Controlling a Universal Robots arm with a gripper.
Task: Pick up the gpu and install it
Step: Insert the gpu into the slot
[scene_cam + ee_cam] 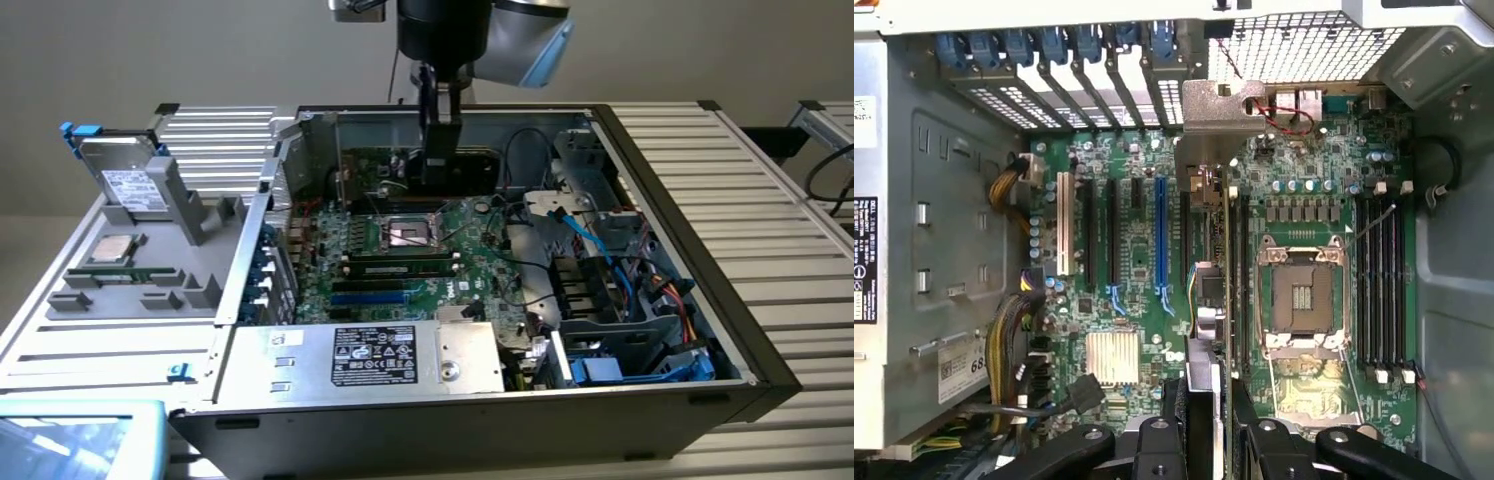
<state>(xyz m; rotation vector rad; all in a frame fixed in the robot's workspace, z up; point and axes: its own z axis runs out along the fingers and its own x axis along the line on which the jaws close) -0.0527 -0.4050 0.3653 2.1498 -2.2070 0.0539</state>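
Because the gpu (1206, 295) shows edge-on in the wrist view, its faces are hidden; the pincer (442, 138) is clamped on it over the motherboard (1124, 270).

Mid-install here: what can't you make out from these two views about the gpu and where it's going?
- Target slot: in the wrist view several open slots show left of the gpu, and which one is meant is unclear.
- The gpu's lower edge: in the exterior view it is too small and dark against the motherboard to tell whether it touches.
- How the gripper holds the gpu: in the wrist view the gripper is partly cut off by the picture's edge.
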